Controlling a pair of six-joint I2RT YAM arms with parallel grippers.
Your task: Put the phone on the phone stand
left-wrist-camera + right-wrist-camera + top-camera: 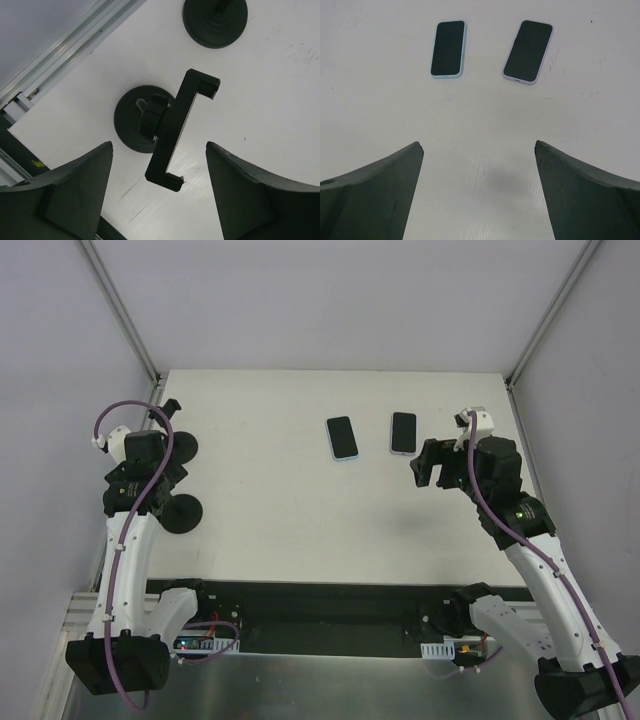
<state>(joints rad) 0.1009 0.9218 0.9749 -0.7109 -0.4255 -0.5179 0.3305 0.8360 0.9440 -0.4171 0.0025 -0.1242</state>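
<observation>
Two phones lie face up at the back of the white table. One has a light-blue case, the other a lilac case. My right gripper hovers open just right of them, holding nothing. Two black phone stands with round bases stand at the left, one nearer and one farther. My left gripper hangs open over the nearer stand. That stand's clamp bracket shows between the fingers, untouched.
The table's left edge and an aluminium rail run close beside the stands. Grey walls and slanted frame posts enclose the back and sides. The arm bases and cables sit along the near edge.
</observation>
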